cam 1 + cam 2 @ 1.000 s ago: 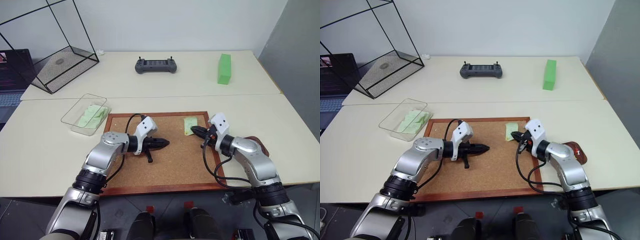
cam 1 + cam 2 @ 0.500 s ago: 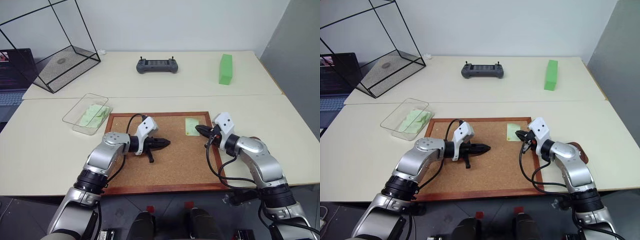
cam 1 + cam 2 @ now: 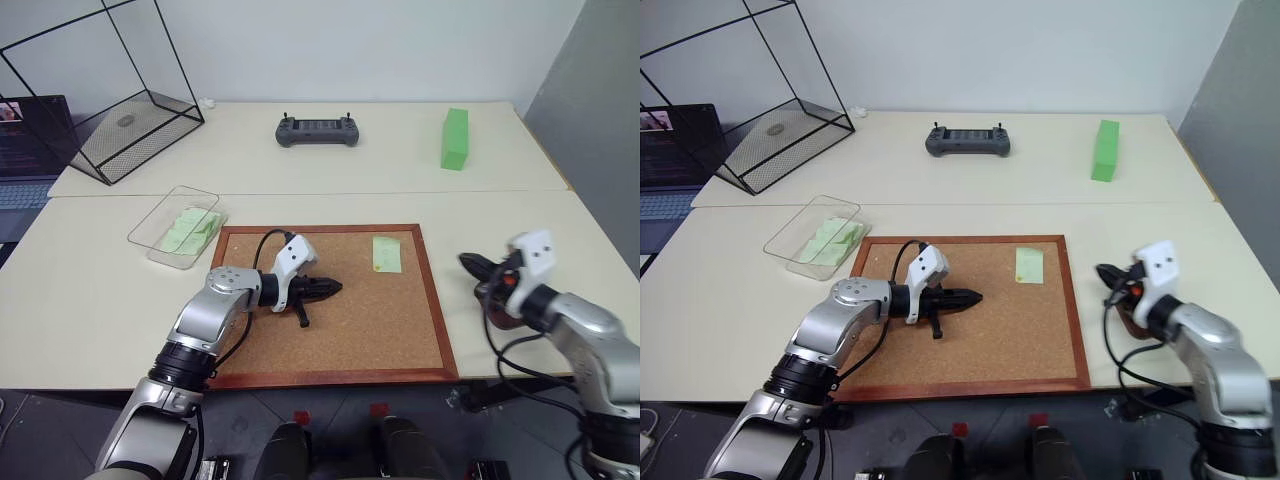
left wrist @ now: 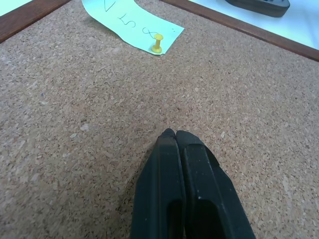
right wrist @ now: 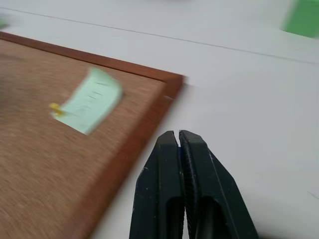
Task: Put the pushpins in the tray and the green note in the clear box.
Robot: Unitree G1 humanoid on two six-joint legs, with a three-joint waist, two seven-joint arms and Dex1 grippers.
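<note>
Landmark: the cork board.

**Head views.** The green note lies on the cork board near its far right corner, long axis running from the near edge toward the far edge. The left gripper rests over the middle of the board, fingers pressed together and holding nothing, pointing toward the right edge. The right gripper sits off the board, just past its right edge, over the table; its fingers are likewise closed, with nothing visible between them. The note lies between the two grippers, toward the far side of both, and neither is clearly the nearer. The tray is largely hidden under the right gripper, beside the board's right edge. The clear box stands off the far left corner of the board, with pale green slips already inside.

**Left wrist view.** The closed fingertips hover over bare cork. The note lies ahead and to one side, pinned at its near end by a yellow pushpin.

**Right wrist view.** The closed fingers point across the board's frame corner; note and pin lie inside the frame, ahead of the tips.

**Judgement.** The pin must come out before the note can move; the box lies on the left arm's side.
</note>
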